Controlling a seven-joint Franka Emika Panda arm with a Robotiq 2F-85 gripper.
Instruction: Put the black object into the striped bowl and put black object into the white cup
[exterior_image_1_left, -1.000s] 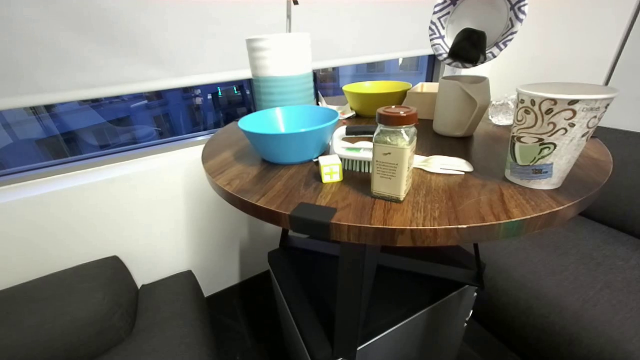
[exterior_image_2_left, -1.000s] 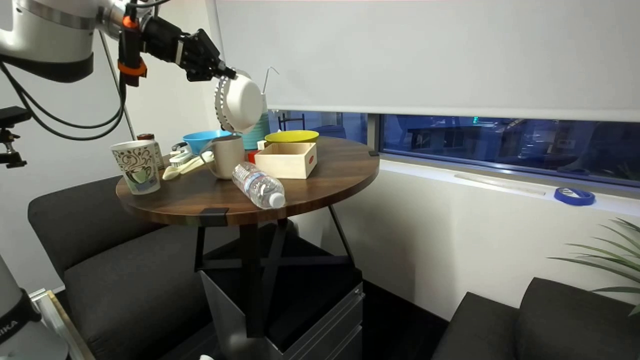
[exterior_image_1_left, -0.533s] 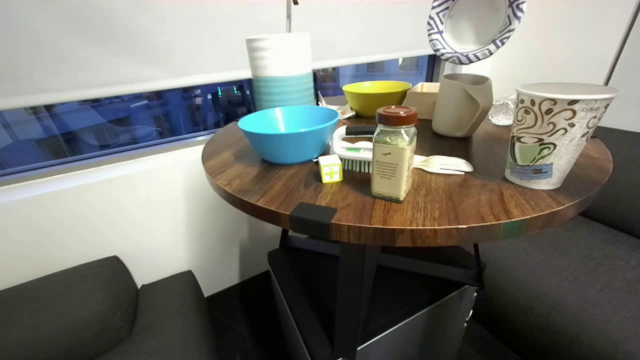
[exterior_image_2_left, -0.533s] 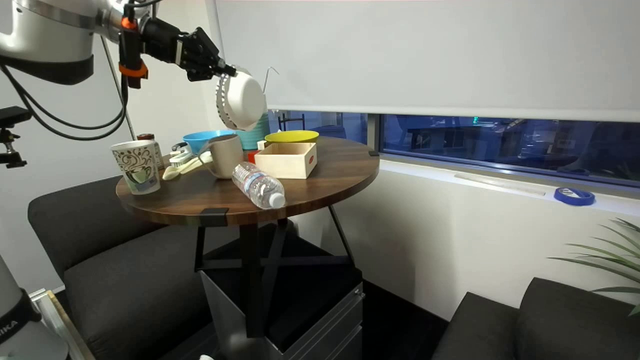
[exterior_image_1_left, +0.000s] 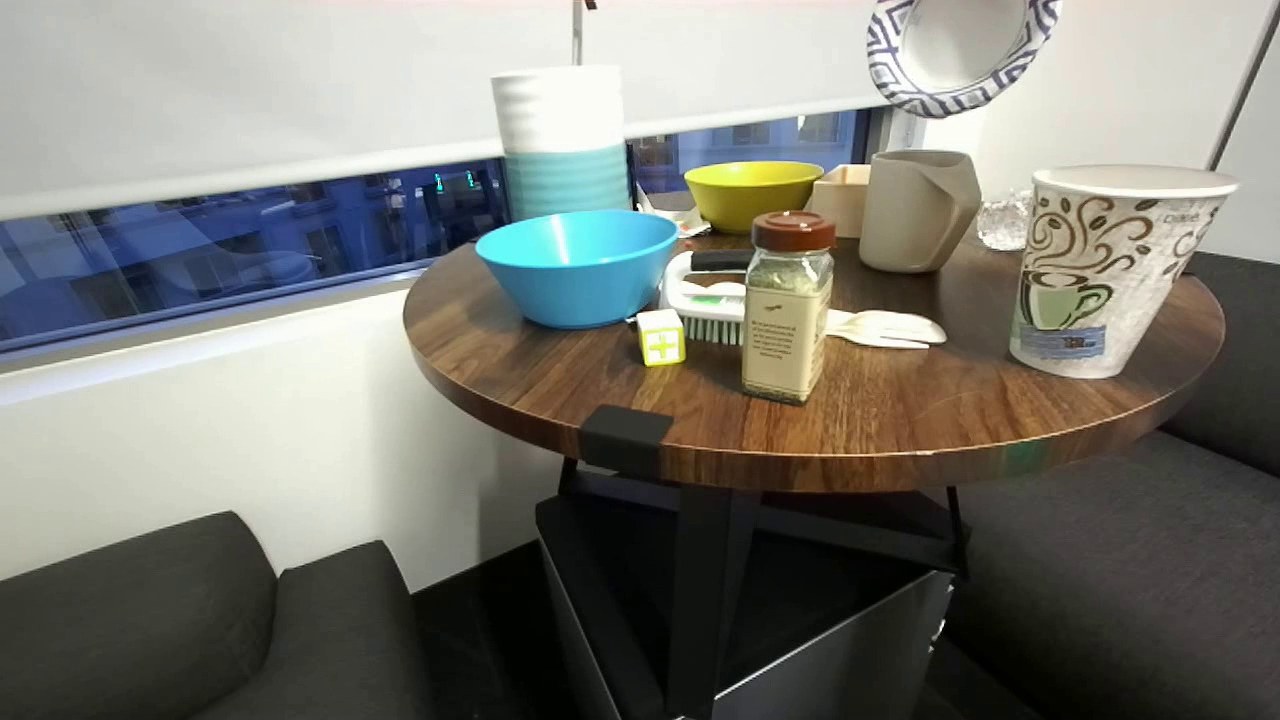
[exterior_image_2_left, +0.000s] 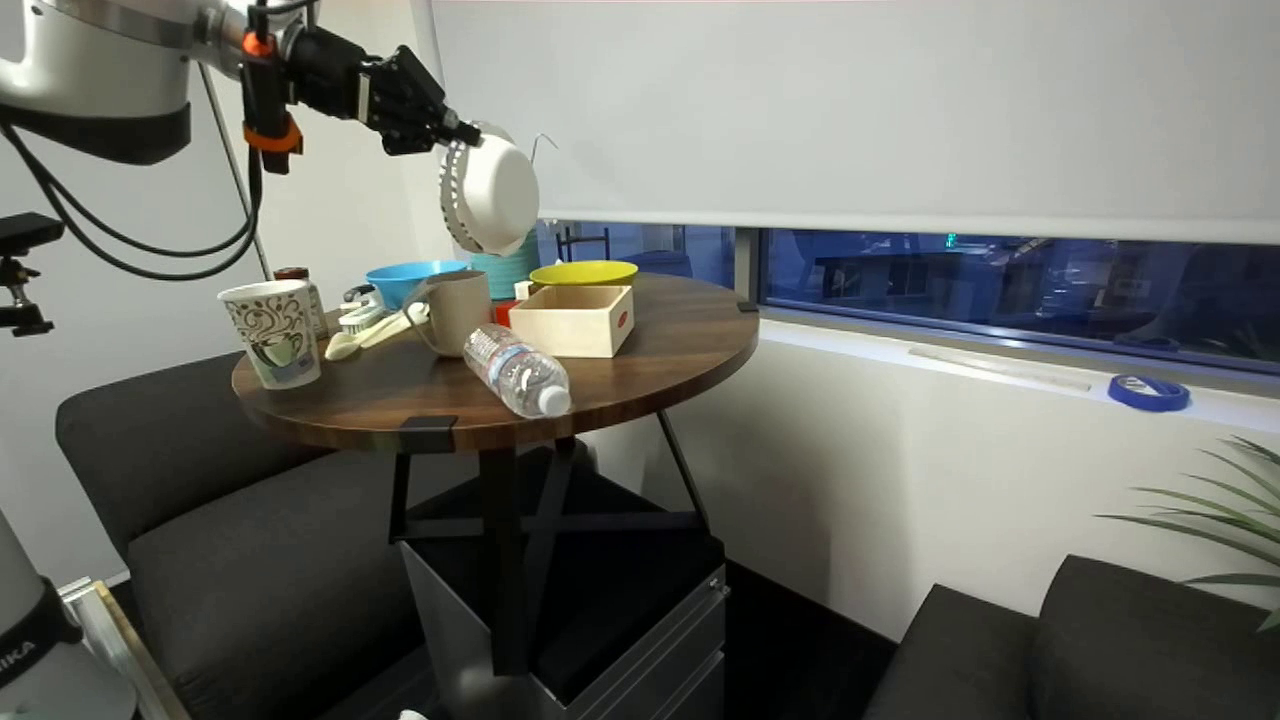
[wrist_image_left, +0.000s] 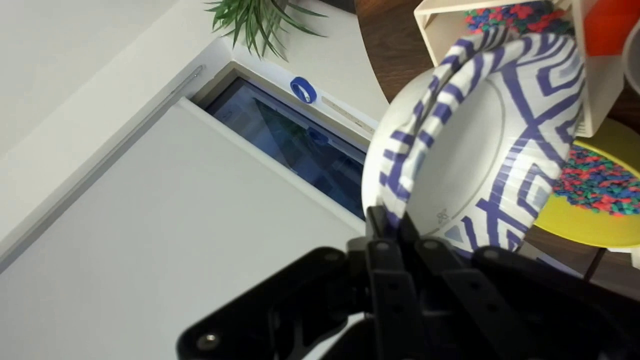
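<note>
My black, pointy gripper (wrist_image_left: 392, 222) over there has a shiny silver screw (wrist_image_left: 207, 342). Behind the gripper I see a black box (exterior_image_2_left: 264, 100) with orange bands (exterior_image_2_left: 273, 138), two floppy black cables (exterior_image_2_left: 257, 190), and a fat white arm (exterior_image_2_left: 110, 80) with a grey stripe (exterior_image_2_left: 115, 28) and black belly (exterior_image_2_left: 110, 138). Below the gripper, my pale grey base (exterior_image_2_left: 75, 682) has a black band (exterior_image_2_left: 55, 612) with white letters (exterior_image_2_left: 17, 659).

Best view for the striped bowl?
Wrist view: the striped bowl looms large, patterned inside visible, gripped by the pincer. In an exterior view the striped bowl shows its inside, top cropped; in an exterior view the striped bowl shows mostly its white outside.
</note>
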